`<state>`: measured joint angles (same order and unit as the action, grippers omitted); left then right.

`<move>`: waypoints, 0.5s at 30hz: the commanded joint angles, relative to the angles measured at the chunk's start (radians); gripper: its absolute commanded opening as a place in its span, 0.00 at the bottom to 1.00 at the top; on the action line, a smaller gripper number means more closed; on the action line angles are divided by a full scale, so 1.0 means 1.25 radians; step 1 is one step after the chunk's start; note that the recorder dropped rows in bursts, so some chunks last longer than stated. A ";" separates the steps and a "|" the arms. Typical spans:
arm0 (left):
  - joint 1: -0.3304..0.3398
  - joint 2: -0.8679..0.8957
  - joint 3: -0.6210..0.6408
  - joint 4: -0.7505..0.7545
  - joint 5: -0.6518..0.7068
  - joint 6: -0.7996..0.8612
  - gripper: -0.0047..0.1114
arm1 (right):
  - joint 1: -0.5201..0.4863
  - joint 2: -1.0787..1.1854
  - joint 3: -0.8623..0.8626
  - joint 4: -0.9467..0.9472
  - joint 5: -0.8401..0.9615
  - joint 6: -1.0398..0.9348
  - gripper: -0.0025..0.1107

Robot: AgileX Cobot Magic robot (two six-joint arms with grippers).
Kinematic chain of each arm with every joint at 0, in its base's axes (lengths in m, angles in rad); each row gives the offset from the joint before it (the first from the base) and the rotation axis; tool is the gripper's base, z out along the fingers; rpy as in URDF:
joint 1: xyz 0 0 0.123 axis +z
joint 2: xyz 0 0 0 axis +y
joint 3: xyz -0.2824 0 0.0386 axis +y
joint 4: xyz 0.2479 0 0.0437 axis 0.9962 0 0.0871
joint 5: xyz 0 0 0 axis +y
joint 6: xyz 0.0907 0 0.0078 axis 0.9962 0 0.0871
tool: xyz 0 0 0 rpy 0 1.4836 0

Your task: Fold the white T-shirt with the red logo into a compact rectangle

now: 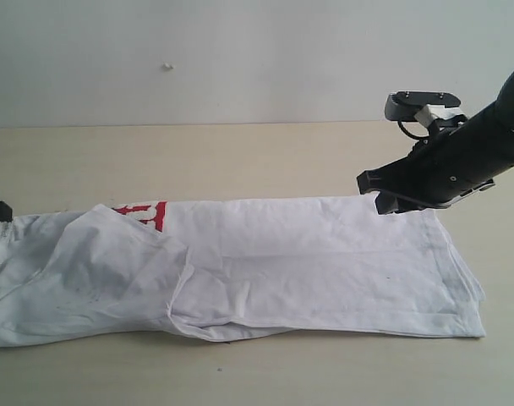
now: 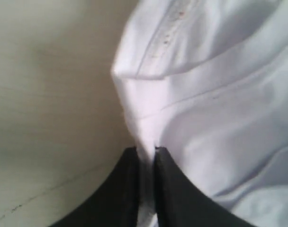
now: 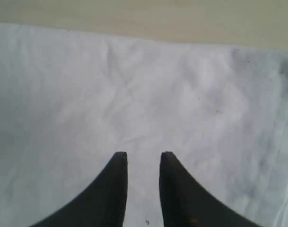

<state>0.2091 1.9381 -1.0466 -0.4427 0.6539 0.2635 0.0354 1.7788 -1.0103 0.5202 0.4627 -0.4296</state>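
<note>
White T-shirt (image 1: 325, 262) lies flat along desk (image 1: 240, 161), folded into a long band. Red logo (image 1: 147, 213) partly showing near its left end. Left tool (image 2: 146, 150) pinching a cloth fold there. Right tool (image 3: 143, 155) narrowly spread over right end, gripping nothing.

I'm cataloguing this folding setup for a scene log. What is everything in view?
table: one, light wood, the work surface.
wall: one, pale grey, behind the table.
white T-shirt: one, white, wrinkled, partly folded, lying across the table.
red logo: one, red and white, at the shirt's wall-side edge, mostly under a fold.
left gripper: one, black, pinching a fold of the shirt's left end.
right gripper: one, black, jaws slightly apart, over the shirt's right end, holding nothing.
</note>
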 commanded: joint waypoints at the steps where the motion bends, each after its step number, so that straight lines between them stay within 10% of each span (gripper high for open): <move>1: -0.025 -0.086 -0.037 -0.061 0.059 0.043 0.04 | -0.001 0.002 -0.024 0.002 -0.012 -0.003 0.25; 8: -0.207 -0.204 -0.120 -0.104 0.105 0.043 0.04 | -0.004 0.000 -0.122 -0.007 0.067 0.012 0.25; 15: -0.500 -0.205 -0.203 -0.182 0.025 0.058 0.04 | -0.039 0.000 -0.299 -0.045 0.234 0.113 0.43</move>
<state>-0.3073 1.6781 -1.2747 -0.6213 0.7508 0.3304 0.0049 1.7788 -1.3234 0.5078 0.6894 -0.3409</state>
